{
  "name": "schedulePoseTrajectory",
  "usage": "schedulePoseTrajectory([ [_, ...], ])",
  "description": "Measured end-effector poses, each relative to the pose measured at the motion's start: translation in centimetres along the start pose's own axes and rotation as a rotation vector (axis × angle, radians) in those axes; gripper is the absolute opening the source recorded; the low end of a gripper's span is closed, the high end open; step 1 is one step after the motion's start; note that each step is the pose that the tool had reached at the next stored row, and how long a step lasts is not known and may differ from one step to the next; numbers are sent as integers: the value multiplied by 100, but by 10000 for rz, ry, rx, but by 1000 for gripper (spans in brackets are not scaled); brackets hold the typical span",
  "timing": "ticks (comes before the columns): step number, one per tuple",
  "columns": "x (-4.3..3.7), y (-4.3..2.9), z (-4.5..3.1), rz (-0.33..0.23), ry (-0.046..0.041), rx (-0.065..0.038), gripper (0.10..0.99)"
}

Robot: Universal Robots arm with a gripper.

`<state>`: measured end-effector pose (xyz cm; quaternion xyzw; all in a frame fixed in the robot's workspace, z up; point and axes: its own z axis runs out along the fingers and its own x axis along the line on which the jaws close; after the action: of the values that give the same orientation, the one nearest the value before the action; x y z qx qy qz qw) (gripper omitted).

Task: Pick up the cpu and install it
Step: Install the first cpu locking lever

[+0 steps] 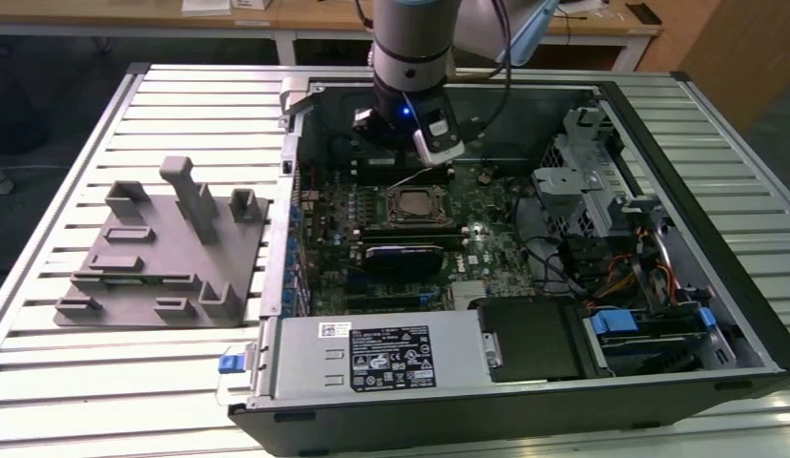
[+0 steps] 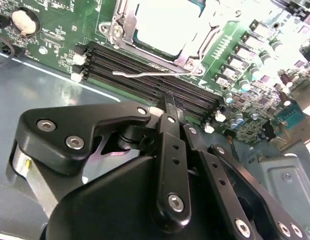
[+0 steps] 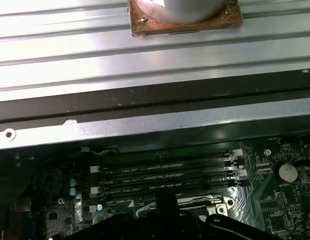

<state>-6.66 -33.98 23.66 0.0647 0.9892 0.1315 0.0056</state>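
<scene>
Black gripper (image 2: 166, 102) links crowd the second wrist view, and the fingertips look drawn together with nothing between them, so judge it empty and hanging just above the board. Look just past the tips: the cpu (image 2: 165, 20) already lies flat in its socket, silvery top up, inside the metal socket frame (image 2: 120, 25). The thin wire lever (image 2: 145, 74) stands clear of the frame on the side nearest the gripper, apparently not latched, which would explain why the gripper hovers there and not over the chip. Between lever and gripper run the memory slots (image 2: 195, 97), dark and unfilled, so nothing tall blocks that side. In the exterior view the gripper (image 1: 433, 157) sits at 12 o'clock from the cpu (image 1: 409, 203), with a black block (image 1: 395, 260) at 6 o'clock from it. Farther out, the drive cage (image 1: 586, 162) and loose cables crowd the 3 o'clock side, and the power supply (image 1: 369, 355) fills 6 o'clock. Outside the case at 9 o'clock, the grey fixture (image 1: 159, 248) stands on the slatted counter (image 1: 115, 401).
</scene>
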Motion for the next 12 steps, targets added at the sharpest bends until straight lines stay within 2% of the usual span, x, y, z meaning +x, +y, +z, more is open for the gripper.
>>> schedulePoseTrajectory([
  [6, -1, -7, 26, -31, -142, -12, 106],
  [12, -11, -15, 59, -24, -201, -17, 106],
])
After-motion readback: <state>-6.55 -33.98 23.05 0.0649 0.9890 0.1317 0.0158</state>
